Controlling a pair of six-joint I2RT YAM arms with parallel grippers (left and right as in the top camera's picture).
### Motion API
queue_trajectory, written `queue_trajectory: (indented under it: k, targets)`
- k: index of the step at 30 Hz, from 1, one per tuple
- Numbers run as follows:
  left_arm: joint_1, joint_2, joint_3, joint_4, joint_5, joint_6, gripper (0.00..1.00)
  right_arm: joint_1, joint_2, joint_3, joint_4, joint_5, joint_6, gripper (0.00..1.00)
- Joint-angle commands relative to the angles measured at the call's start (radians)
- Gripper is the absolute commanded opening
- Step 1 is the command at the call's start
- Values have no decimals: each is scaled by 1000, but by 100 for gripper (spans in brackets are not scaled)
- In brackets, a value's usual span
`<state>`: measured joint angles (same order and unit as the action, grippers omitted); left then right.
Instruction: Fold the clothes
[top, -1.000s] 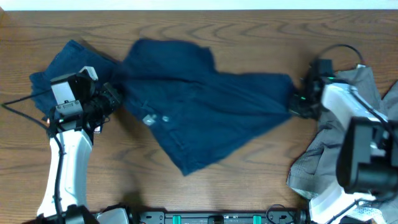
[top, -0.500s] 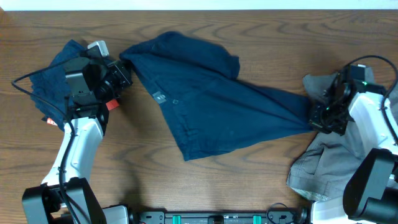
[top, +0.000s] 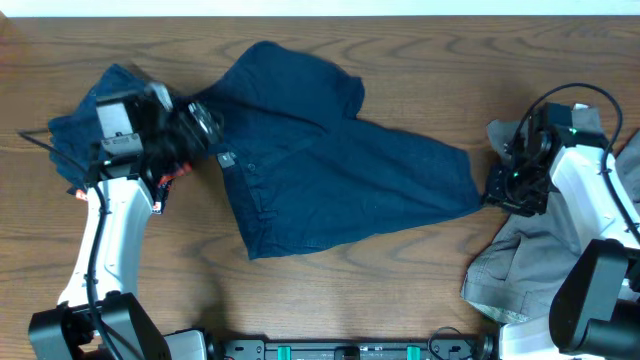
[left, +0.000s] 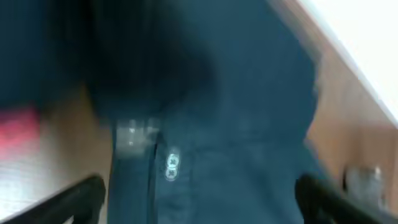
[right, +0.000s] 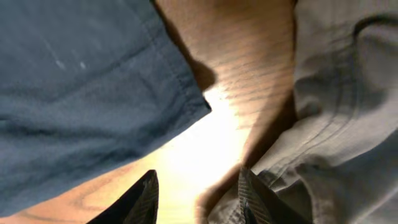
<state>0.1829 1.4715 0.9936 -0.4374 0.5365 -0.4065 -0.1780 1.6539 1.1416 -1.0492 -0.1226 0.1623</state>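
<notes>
A dark blue garment (top: 340, 165) lies spread over the middle of the table, its waist end toward the left and a narrower end toward the right. My left gripper (top: 205, 125) hovers at its left edge, wide open; in the blurred left wrist view the blue cloth with a metal snap (left: 171, 165) lies below the parted fingers (left: 81, 196). My right gripper (top: 496, 190) stands open just off the garment's right corner (right: 186, 93), with bare wood between its fingertips (right: 142, 198). Nothing is held.
A second blue garment (top: 85, 120) is bunched at the far left behind my left arm. A grey garment (top: 530, 270) lies heaped at the right, below my right gripper's right finger (right: 258, 199). A black cable (top: 40, 140) trails at the left.
Both grippers have opened and let go of the blue garment. It has slackened and settled on the table, its right end drawing back to the left.
</notes>
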Motion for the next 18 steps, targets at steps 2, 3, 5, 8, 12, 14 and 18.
queue_trajectory:
  k: [2,3,5,8,12,14,18]
  targets:
    - [-62,-2,-5,-163,32,6,98,-45,-1,127,24,19,-14,36]
    - [-82,-2,-12,-190,32,8,98,-51,-1,146,38,19,-14,32]
    - [-131,-2,-33,-216,32,22,98,-61,-1,170,80,18,-15,20]
    - [-219,-1,-75,-206,5,36,98,-64,9,171,119,13,-66,11]
    - [-320,9,-131,-156,-59,35,97,-63,56,164,116,14,-123,9]
    - [-360,26,-149,-125,-55,25,88,-65,91,160,125,15,-146,9]
    - [-425,69,-163,-87,-55,24,69,-66,164,154,164,20,-168,9]
